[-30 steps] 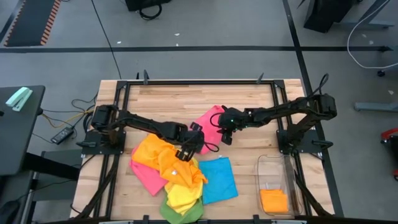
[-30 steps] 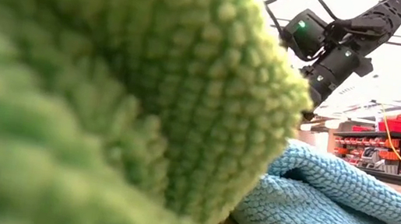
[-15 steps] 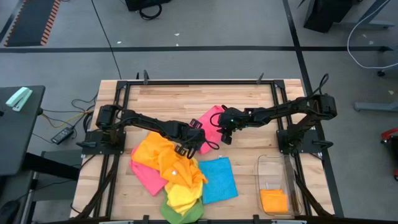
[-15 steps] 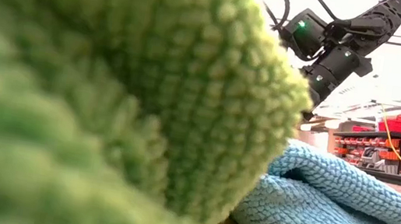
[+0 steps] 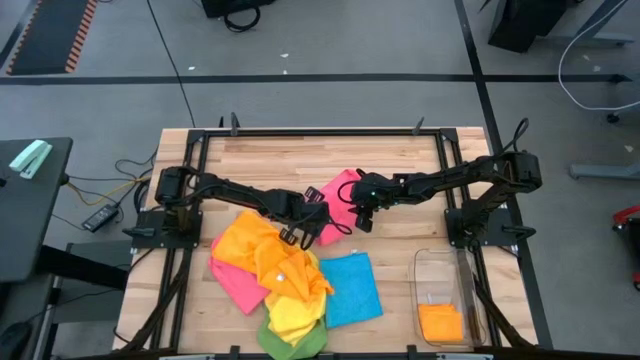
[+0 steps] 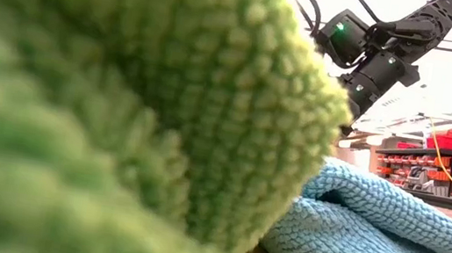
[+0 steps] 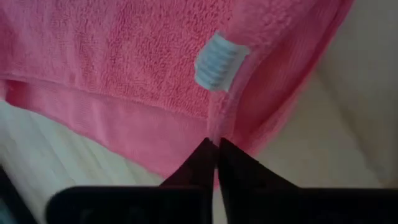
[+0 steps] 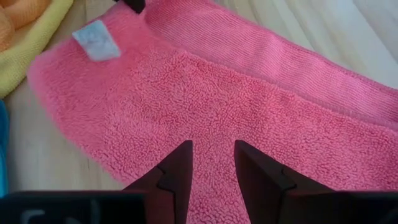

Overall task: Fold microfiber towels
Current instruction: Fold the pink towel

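high view: pink towel (image 5: 337, 200) lies on the table (image 5: 280, 160) between both arms; left end effector (image 5: 311, 222) at its near corner, right end effector (image 5: 361, 215) on its far side.
left wrist view: left end effector (image 7: 215, 149) clenched on the hem beside the label (image 7: 217, 61).
right wrist view: right end effector (image 8: 211, 162) is open over the towel's (image 8: 249, 118) opposite edge, pile between its fingers (image 8: 180, 165).

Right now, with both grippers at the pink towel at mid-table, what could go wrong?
1. The left gripper is shut on only the thin hem of the pink towel near its white tag; that edge may slip out when lifted.
2. The right gripper is open above a flat part of the towel, so it could close without catching the cloth.
3. The orange towel lies close by and could snag.
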{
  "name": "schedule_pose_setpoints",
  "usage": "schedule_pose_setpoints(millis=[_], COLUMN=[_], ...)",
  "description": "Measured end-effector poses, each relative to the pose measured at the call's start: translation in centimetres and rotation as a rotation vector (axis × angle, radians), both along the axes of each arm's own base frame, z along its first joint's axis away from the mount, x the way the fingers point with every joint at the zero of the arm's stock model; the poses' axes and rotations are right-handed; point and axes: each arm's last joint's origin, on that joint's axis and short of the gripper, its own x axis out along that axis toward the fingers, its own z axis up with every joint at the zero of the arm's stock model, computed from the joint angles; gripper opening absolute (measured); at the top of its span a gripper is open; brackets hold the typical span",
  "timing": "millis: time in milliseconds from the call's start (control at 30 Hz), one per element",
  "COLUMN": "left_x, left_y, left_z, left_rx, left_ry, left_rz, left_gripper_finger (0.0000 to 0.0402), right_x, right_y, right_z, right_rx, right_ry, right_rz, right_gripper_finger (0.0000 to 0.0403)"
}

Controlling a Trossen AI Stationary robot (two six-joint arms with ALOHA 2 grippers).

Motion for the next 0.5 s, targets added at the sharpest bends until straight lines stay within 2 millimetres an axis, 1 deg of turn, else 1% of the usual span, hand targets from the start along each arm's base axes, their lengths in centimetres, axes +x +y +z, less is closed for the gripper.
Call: schedule_pose_setpoints(millis=[67, 167, 267, 400, 500], left_x=[0.00, 0.03, -0.06, -0.10, -0.29], left_y=[-0.11, -0.31, -0.49, -0.82, -0.88], left_z=[0.08, 0.46, 0.48, 0.61, 0.67], left_rx=[0.065, 0.163, 0.216, 0.308, 0.380], left_ry=[0.009, 0.016, 0.043, 0.051, 0.071], left_rz=[-0.027, -0.073, -0.113, -0.108, -0.089], left_gripper_finger=[0.0011, 0.0018, 0.0016, 0.0008, 0.0016], right_x=[0.00, 0.00, 0.01, 0.01, 0.01], right_y=[0.00, 0.00, 0.00, 0.00, 0.01], right_z=[0.00, 0.00, 0.00, 0.01, 0.01], right_rx=[0.000, 0.000, -0.002, -0.001, -0.001], right_ry=[0.000, 0.000, 0.000, -0.001, -0.001], right_rz=[0.000, 0.001, 0.002, 0.000, 0.001], right_gripper_finger=[0.0127, 0.0127, 0.0127, 0.0127, 0.0127])
